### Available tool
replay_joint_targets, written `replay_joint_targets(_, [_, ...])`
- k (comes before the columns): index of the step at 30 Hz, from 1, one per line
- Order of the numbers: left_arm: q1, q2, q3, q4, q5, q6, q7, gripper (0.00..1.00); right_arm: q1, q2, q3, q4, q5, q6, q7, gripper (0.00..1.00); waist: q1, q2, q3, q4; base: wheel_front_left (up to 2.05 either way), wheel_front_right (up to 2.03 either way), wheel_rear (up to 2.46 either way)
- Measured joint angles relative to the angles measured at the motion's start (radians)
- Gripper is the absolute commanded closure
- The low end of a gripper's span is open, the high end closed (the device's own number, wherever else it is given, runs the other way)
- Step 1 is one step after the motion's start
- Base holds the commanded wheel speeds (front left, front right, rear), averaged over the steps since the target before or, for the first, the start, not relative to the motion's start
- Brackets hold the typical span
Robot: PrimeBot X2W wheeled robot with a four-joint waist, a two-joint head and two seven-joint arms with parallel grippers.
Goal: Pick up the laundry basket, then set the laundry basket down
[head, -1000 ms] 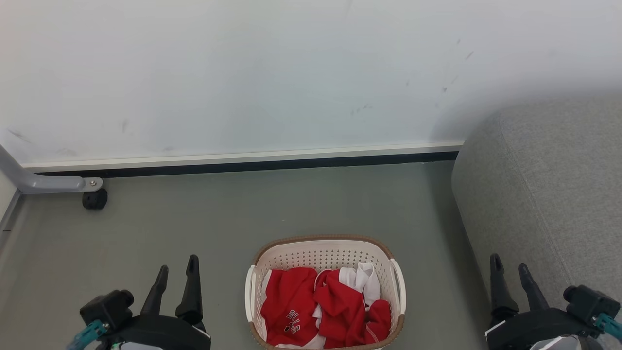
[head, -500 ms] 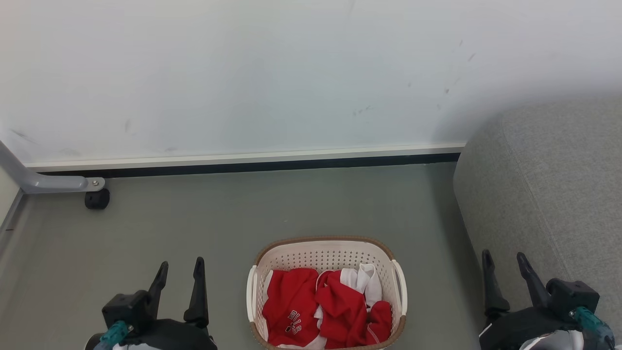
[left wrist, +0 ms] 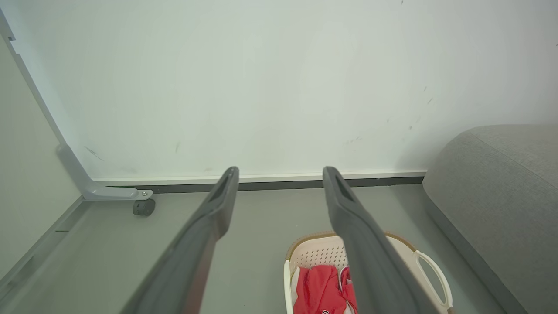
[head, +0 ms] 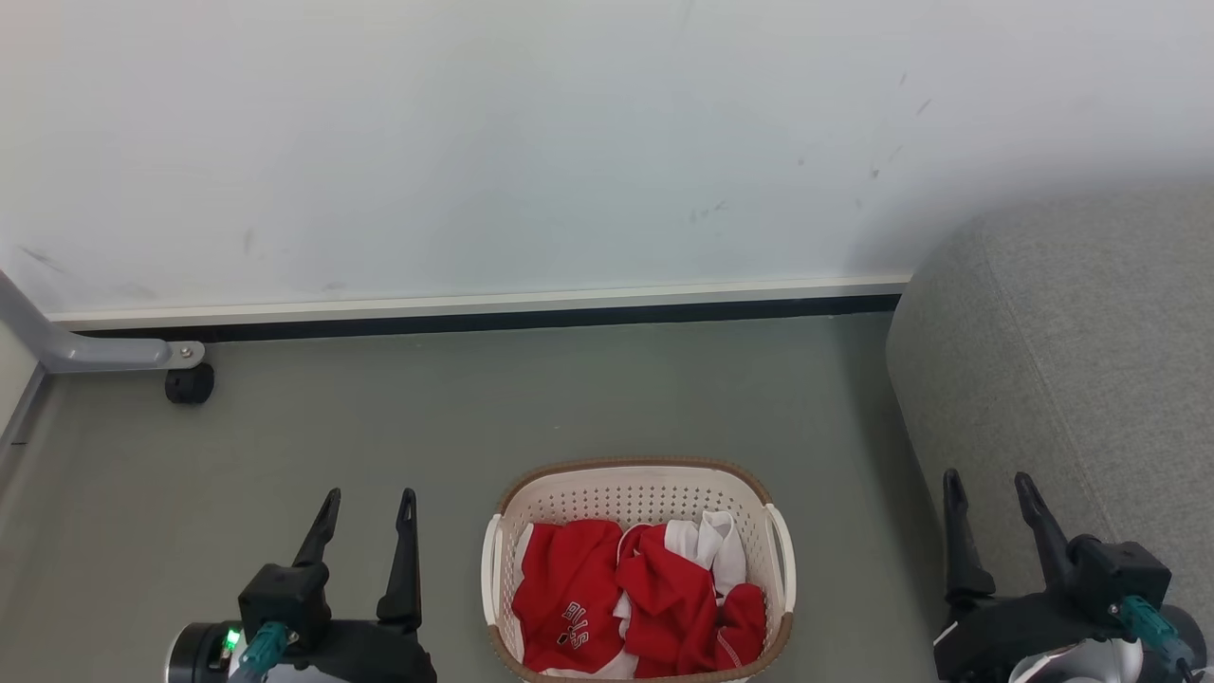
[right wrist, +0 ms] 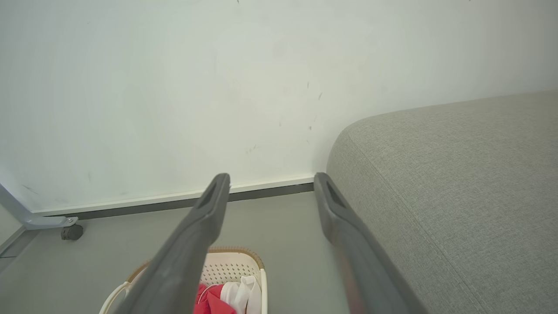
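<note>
Head view: basket (head: 634, 495) stands on the grey floor (head: 474, 408), low centre, between the two grippers and touching neither. Brown rim, cream perforated walls. Inside: crumpled red clothes (head: 607, 598) and a white piece (head: 709, 541). A white loop handle sits on each side, the left handle (head: 489, 569) and the right handle (head: 785, 560), both free.

Left gripper (head: 370, 495): low left, near the left handle but apart from it. Jaws spread, nothing between them.

Right gripper (head: 986, 477): low right, well apart from the right handle, close beside the sofa (head: 1072, 360). Jaws spread, empty.

Left wrist view: own fingers (left wrist: 218, 205) apart, floor and pale wall between them. Basket sits at the lower right, partly behind the right-hand finger.

Right wrist view: fingers apart. Basket corner sits at the lower left, behind the left-hand finger. Sofa rises on the right.

Surroundings: white wall (head: 569, 142) with a dark skirting strip behind. A black caster (head: 188, 384) on a grey leg stands far left, well clear of the work.

Progress, as judged:
- Pick-up not yet done. Basket rests on the floor and no handle is held.
- Both grippers flank the basket with jaws ready. This reads as the approach stage.
- Left to do: bring each gripper in to its handle, close on it, lift level, then set the basket down.
- The right gripper has the longer way in. The sofa beside it leaves little room on that side.

How high the grippers hang above the floor cannot be told.
</note>
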Motion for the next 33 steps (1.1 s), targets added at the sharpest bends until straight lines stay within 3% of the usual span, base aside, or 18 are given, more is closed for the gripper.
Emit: replay_joint_targets(33, [0.007,0.006,0.059,-0.006,0.026,0.000,0.111,0.00,0.003,-0.007,-0.020,-0.010,0.007,0.004,0.028,0.00,0.0000,0.0000,-0.016,0.004,0.00,0.00,0.00])
